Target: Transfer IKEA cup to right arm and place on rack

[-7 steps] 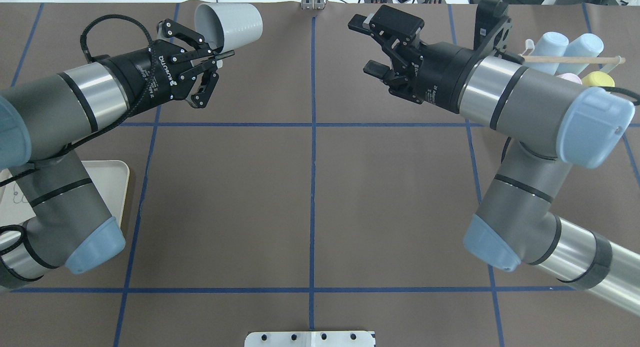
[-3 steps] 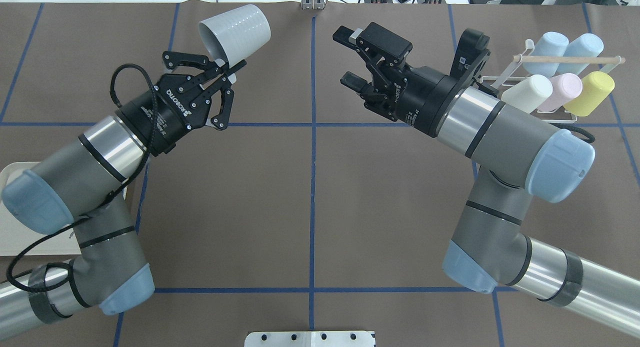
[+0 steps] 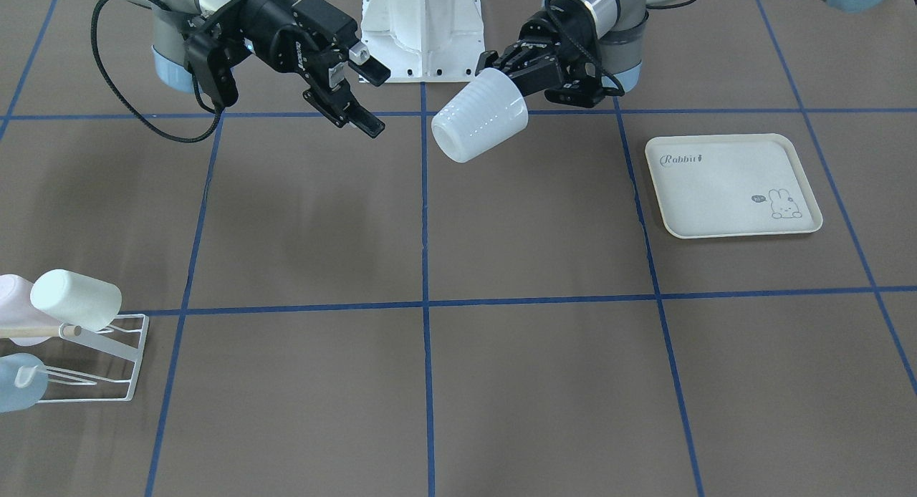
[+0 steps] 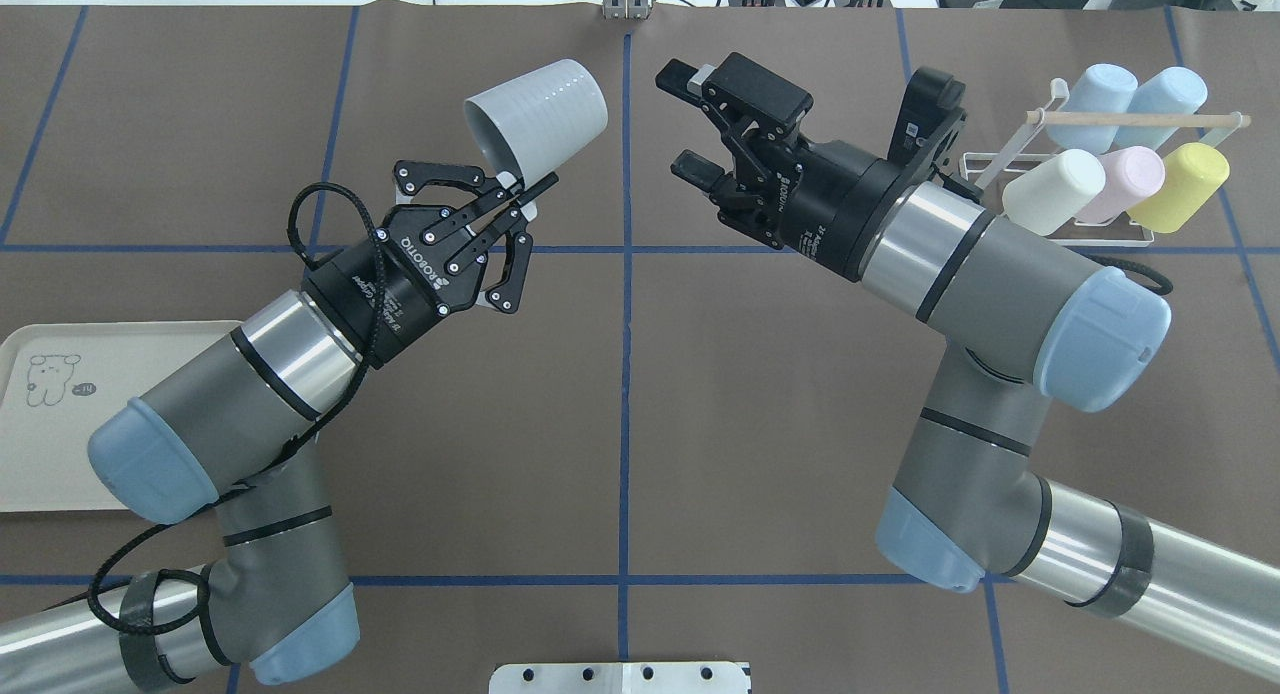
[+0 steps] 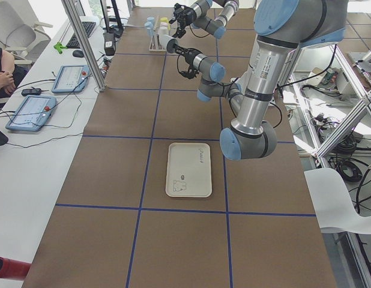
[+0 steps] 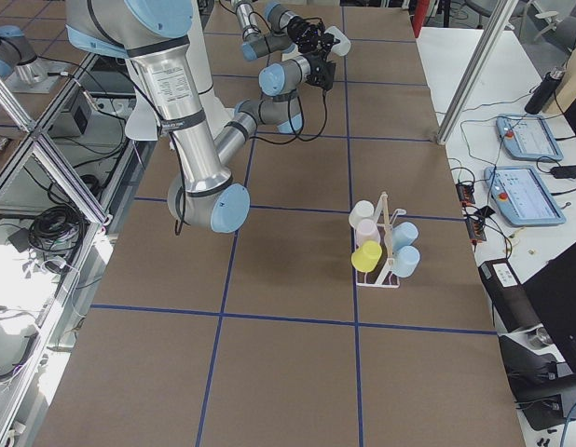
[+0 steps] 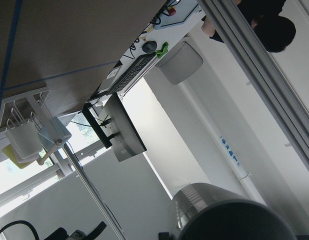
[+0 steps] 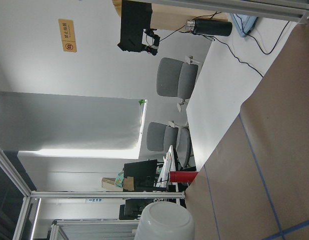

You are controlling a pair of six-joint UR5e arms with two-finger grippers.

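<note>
At the far left of the overhead view we see the cream tray (image 4: 40, 454) with its rabbit drawing, lying well behind the left gripper (image 4: 522, 186), beside that arm's elbow. This gripper is pinched on the rim of the pale ribbed IKEA cup (image 4: 545, 109), its fingers pressed together on the wall at the mouth. It holds the cup tilted in the air above the brown table (image 4: 620, 424). The cup's mouth faces back toward this gripper and its closed base points away, toward the other arm. Just ahead of that base we find the right gripper (image 4: 683, 121), its jaws spread wide and holding nothing, turned to face the cup but apart from it. Well behind it, past its wrist, stands the white wire rack (image 4: 1130, 234) with its wooden dowel (image 4: 1140, 119), carrying five other cups (image 4: 1130, 179): two blue, one cream, one pink, one yellow
</note>
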